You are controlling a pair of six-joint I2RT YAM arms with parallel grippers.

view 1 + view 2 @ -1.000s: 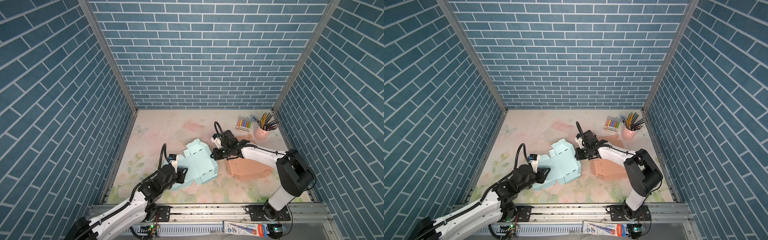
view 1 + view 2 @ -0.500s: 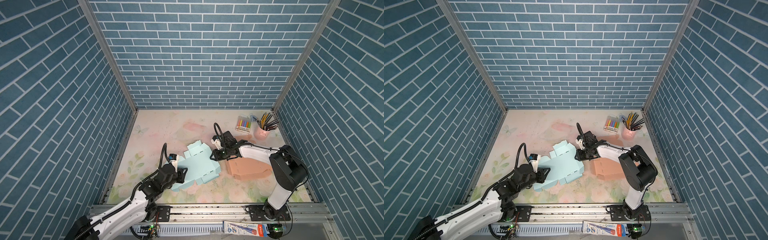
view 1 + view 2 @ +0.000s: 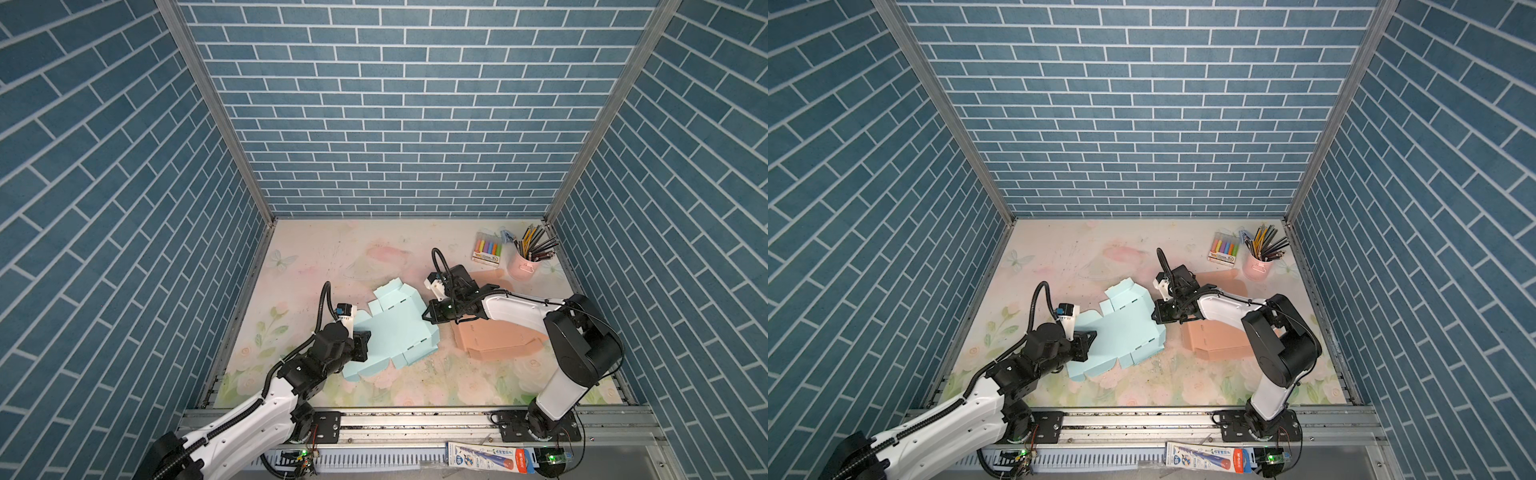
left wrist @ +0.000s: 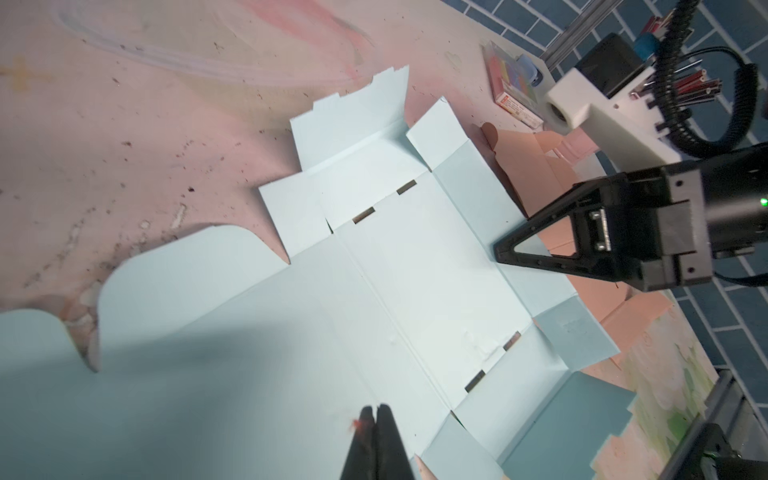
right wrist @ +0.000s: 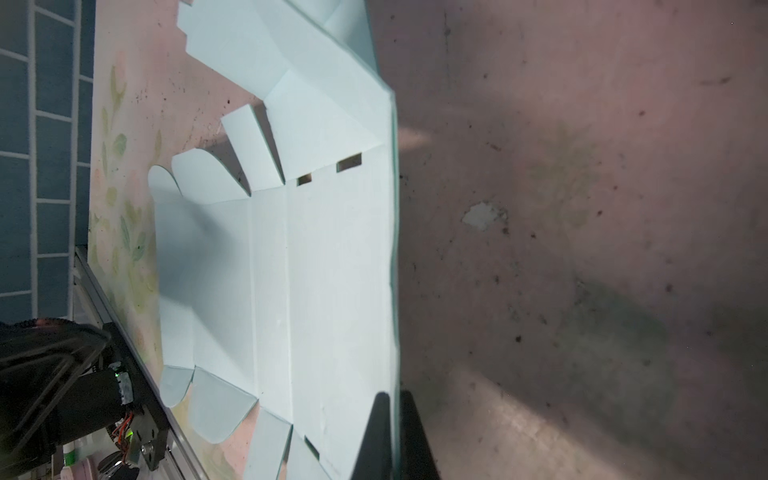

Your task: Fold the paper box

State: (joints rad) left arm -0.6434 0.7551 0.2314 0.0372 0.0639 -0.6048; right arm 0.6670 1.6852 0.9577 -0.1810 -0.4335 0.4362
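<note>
The paper box [image 3: 395, 332] [image 3: 1121, 332] is a light blue cut-out sheet lying mostly flat in the middle of the table, with some flaps tilted up. My right gripper [image 3: 424, 318] [image 5: 392, 397] is shut on its right edge, and the raised edge runs between the two fingers in the right wrist view. My left gripper [image 3: 365, 338] [image 4: 376, 409] is at the sheet's left side. Its jaws are shut, and both fingers show over the blue panel [image 4: 415, 257] with nothing between them.
A salmon cardboard blank [image 3: 494, 340] lies under my right arm, right of the blue sheet. A pink cup of pencils [image 3: 524, 266] and a marker pack [image 3: 487, 251] stand at the back right. The metal rail [image 3: 415, 419] runs along the front.
My left gripper's jaws have closed. The blue sheet's lifted far panel has dropped flatter, and my right gripper still pinches its right edge.
</note>
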